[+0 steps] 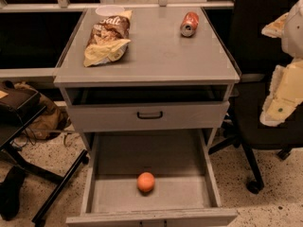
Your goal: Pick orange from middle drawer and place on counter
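Observation:
The orange (pixel 146 182) lies on the bare floor of the open middle drawer (pixel 142 157), near its front and about midway across. The drawer is pulled far out at the bottom of the cabinet. The counter (pixel 161 56) is the grey top of the cabinet. My gripper (pixel 279 79), with white and cream parts, is at the right edge of the view. It is higher than the counter, to the right of the cabinet, and far from the orange. It holds nothing that I can see.
A chip bag (pixel 108 37) lies on the counter's back left and a red soda can (pixel 189 23) on its back right. A drawer front with a black handle (pixel 149 115) sits above the open drawer. A black office chair (pixel 265 126) stands to the right, a dark bag (pixel 19 103) to the left.

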You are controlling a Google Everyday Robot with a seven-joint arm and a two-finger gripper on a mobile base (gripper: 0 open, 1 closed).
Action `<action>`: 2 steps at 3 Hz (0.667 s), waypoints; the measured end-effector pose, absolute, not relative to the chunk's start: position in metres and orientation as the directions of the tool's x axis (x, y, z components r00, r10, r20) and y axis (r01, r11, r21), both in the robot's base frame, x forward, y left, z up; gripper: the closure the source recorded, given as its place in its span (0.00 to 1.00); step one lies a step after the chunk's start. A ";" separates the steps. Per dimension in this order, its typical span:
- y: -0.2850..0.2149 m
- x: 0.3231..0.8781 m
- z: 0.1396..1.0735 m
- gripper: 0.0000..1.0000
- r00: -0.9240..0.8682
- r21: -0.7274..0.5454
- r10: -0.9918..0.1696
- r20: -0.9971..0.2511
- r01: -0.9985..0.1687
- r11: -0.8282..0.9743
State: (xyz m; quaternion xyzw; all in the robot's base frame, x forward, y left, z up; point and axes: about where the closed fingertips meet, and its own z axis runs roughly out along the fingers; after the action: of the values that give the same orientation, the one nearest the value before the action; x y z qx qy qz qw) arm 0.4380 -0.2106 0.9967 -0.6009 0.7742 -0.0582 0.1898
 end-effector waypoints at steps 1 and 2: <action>-0.211 0.438 0.997 0.00 -0.206 -0.318 -0.953 -0.224 -0.908 0.271; -0.205 0.439 0.970 0.00 -0.206 -0.297 -0.947 -0.245 -0.914 0.276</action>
State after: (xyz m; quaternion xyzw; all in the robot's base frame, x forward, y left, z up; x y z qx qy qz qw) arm 0.4389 -0.2048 0.9702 -0.6003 0.7753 -0.0432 0.1915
